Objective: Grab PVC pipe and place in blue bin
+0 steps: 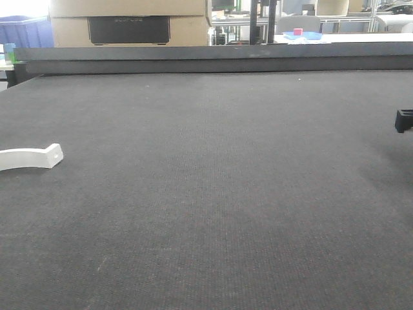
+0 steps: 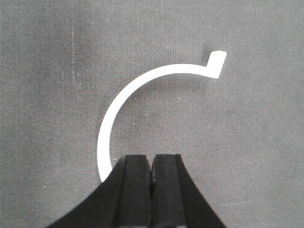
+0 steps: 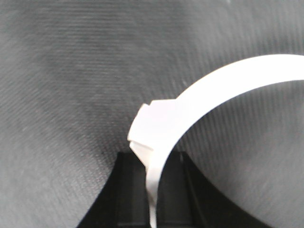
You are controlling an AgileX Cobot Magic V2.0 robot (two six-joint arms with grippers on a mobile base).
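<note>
A white curved PVC pipe piece (image 1: 32,157) with a squared-off end lies on the dark mat at the far left. In the left wrist view it (image 2: 142,83) arcs just ahead of my left gripper (image 2: 152,159). That gripper is shut and empty, and its left finger hides the pipe's near end. My right gripper (image 3: 154,159) is shut on a second white curved piece (image 3: 223,83) near its squared end and holds it over the mat. Only a black part of the right gripper (image 1: 403,120) shows at the front view's right edge.
A raised dark rail (image 1: 213,58) runs along the table's far edge. Beyond it stand a blue bin (image 1: 22,32) at the far left, cardboard boxes (image 1: 129,19), and a blue tray (image 1: 303,35) on another table.
</note>
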